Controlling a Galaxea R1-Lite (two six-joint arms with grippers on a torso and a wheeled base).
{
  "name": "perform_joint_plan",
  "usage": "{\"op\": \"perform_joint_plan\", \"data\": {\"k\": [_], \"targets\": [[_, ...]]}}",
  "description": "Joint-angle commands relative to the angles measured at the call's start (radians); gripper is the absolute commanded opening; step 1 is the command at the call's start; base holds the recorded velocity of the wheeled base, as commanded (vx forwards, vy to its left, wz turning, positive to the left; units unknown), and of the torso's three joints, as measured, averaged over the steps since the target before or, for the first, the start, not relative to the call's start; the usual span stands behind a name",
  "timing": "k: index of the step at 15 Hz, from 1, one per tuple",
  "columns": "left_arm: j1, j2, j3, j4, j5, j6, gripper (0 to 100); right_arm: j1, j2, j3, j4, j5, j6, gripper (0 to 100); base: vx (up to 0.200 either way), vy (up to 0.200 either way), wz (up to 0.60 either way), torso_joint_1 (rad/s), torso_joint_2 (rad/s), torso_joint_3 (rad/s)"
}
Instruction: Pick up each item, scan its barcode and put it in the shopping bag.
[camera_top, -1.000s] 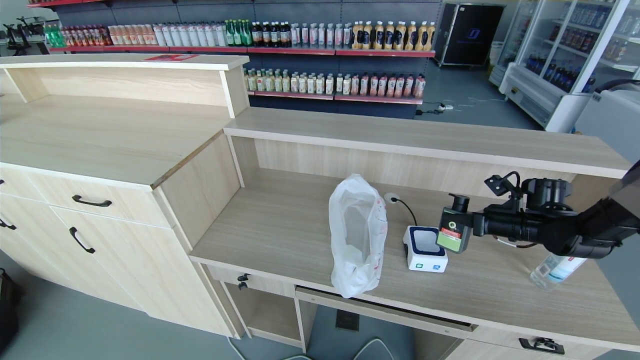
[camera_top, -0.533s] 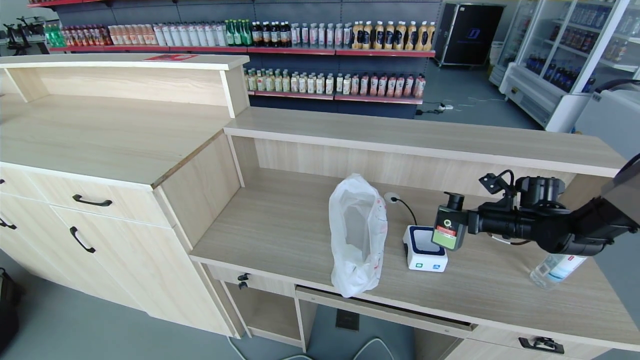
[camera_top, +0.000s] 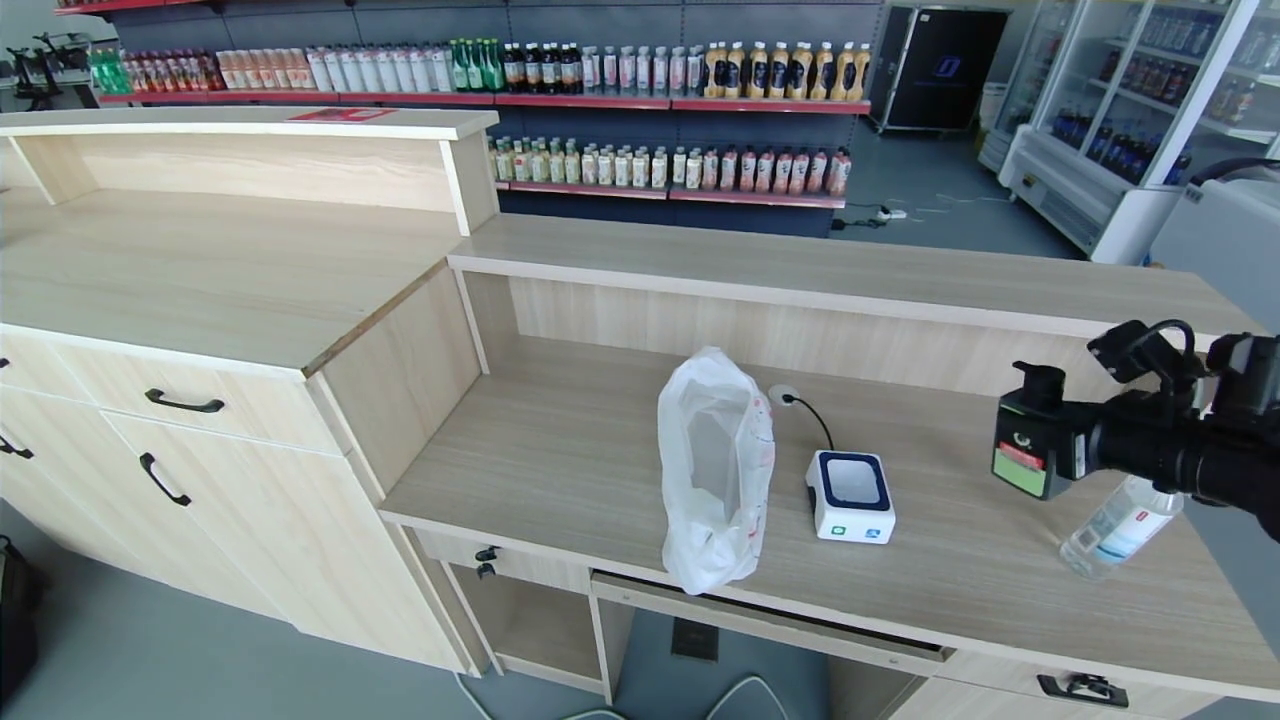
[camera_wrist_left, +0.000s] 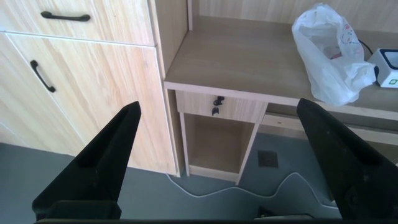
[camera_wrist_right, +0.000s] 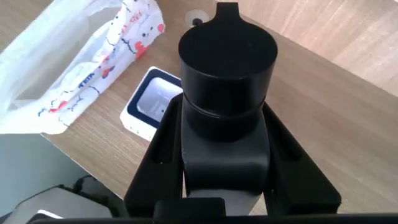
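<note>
Two grippers, four items. Nearest: left gripper (camera_wrist_left: 219, 104), jaws spread wide, nothing held, high before the counter (camera_top: 560, 450). Front edge, centre: bag (camera_top: 715, 470), upright, mouth open; scanner (camera_top: 850, 495) just right of it. Lower right: water bottle (camera_top: 1115, 525), standing upright. Right edge: right gripper (camera_top: 1045, 450) clamped on jar (camera_top: 1022, 455), cap up, well right of scanner; leftward path looks unobstructed.
</note>
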Motion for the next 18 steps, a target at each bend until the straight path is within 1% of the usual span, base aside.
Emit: {"op": "perform_joint_plan", "data": {"k": [1, 4, 5, 6, 8, 10, 11, 13, 14, 17, 18], "targets": [[0.0, 0.0, 0.0, 0.0, 0.0, 0.0, 100, -0.084, -0.214, 0.143, -0.029, -0.056, -0.139, 0, 0.0, 0.0, 0.0, 0.0, 0.0, 0.0], [0.0, 0.0, 0.0, 0.0, 0.0, 0.0, 100, -0.092, -0.224, 0.135, -0.078, -0.047, -0.161, 0, 0.0, 0.0, 0.0, 0.0, 0.0, 0.0], [0.0, 0.0, 0.0, 0.0, 0.0, 0.0, 100, -0.086, -0.223, 0.135, -0.115, -0.047, -0.192, 0, 0.0, 0.0, 0.6, -0.002, 0.0, 0.007], [0.0, 0.0, 0.0, 0.0, 0.0, 0.0, 100, -0.073, -0.214, 0.131, -0.149, -0.051, -0.193, 0, 0.0, 0.0, 0.6, 0.002, 0.0, 0.002], [0.0, 0.0, 0.0, 0.0, 0.0, 0.0, 100, -0.029, -0.164, 0.095, -0.204, -0.067, -0.192, 0, 0.0, 0.0, 0.6, -0.002, 0.0, 0.005], [0.0, 0.0, 0.0, 0.0, 0.0, 0.0, 100, 0.031, -0.091, 0.035, -0.261, -0.122, -0.17, 0, 0.0, 0.0, 0.6, 0.01, 0.01, -0.007], [0.0, 0.0, 0.0, 0.0, 0.0, 0.0, 100, 0.083, -0.037, -0.02, -0.281, -0.174, -0.133, 0, 0.0, 0.0, 0.6, -0.002, 0.0, 0.002], [0.0, 0.0, 0.0, 0.0, 0.0, 0.0, 100, 0.164, 0.064, -0.083, -0.272, -0.182, -0.004, 0, 0.0, 0.0, 0.6, -0.002, 0.0, 0.005], [0.0, 0.0, 0.0, 0.0, 0.0, 0.0, 100, 0.197, 0.132, -0.115, -0.273, -0.182, 0.04, 0, 0.0, 0.0, 0.0, 0.0, 0.0, 0.0], [0.0, 0.0, 0.0, 0.0, 0.0, 0.0, 100, 0.229, 0.3, -0.204, -0.284, -0.182, 0.057, 0, 0.0, 0.0, 0.0, 0.0, 0.0, 0.0], [0.0, 0.0, 0.0, 0.0, 0.0, -0.001, 100, 0.232, 0.333, -0.21, -0.282, -0.182, 0.097, 0, 0.0, 0.0, 0.0, 0.0, 0.0, 0.0]]}}
